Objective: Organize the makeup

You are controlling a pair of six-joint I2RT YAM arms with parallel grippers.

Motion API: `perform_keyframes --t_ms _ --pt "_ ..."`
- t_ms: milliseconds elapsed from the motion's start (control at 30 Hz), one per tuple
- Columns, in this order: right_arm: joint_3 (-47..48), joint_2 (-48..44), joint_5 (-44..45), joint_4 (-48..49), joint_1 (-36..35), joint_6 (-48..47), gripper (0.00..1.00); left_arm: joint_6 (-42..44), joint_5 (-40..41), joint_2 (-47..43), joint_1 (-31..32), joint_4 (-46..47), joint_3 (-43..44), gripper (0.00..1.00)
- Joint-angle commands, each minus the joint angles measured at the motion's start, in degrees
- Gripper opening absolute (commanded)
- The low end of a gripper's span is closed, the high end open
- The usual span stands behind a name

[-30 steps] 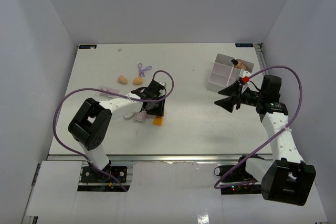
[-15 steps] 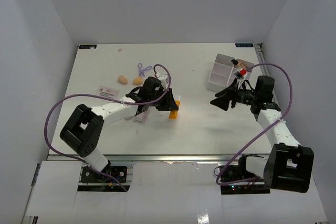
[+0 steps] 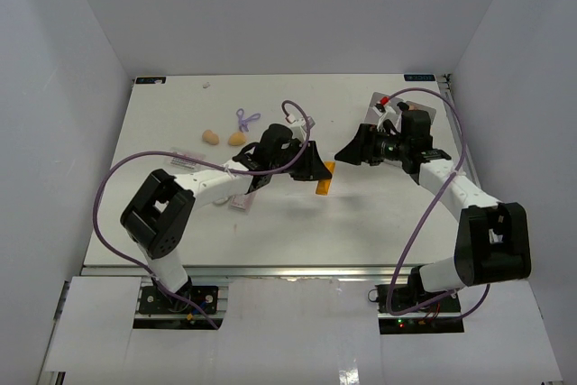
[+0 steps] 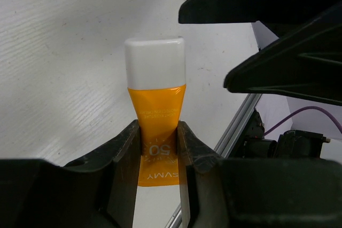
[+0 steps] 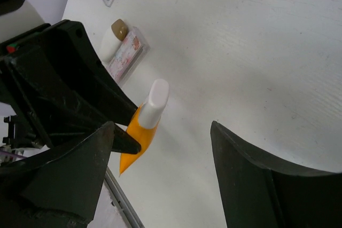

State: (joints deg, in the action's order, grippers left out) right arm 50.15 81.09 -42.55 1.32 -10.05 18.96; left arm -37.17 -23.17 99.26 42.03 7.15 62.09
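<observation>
Overhead view, wrist views sharing orange tube (image 4: 155, 111)

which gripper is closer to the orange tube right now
Left. The left gripper is clamped on the orange tube, gripping its lower body. The right gripper is open, facing the tube's white cap from the other side, apart from it.

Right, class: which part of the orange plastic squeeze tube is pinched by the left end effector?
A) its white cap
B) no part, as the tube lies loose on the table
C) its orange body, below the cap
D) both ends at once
C: the left wrist view shows the left end effector clamped on the orange body of the orange plastic squeeze tube, while the rounded white cap sticks out free ahead of it.
</observation>
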Motion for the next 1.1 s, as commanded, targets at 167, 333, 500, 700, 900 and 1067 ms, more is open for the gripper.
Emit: perform_keyframes --t_ms 167,333,500,700,900,1067 --pt "3.14 2.74 3.93 -0.99 -2.54 3.61 0.74 0.15 -1.44 0.57 0.91 1.75 4.08 0.40" --pt "3.20 4.07 3.52 -1.06 -3.13 3.89 0.63 0.44 -1.27 1.37 0.95 1.64 4.70 0.40" --pt "3.62 4.33 2.27 -0.89 -3.22 3.54 0.49 0.35 -1.60 2.14 1.12 1.56 5.39 0.40" --pt "3.73 5.74 -1.41 0.11 -3.22 3.59 0.32 0.39 -1.49 2.16 1.34 1.34 5.71 0.41" --pt "3.55 6.15 -4.28 1.17 -3.22 3.76 0.19 0.48 -1.31 1.94 1.47 1.16 6.07 0.43" --pt "3.64 5.49 -5.18 1.84 -3.13 2.58 0.11 0.61 -1.18 1.55 1.39 0.67 5.94 0.67"
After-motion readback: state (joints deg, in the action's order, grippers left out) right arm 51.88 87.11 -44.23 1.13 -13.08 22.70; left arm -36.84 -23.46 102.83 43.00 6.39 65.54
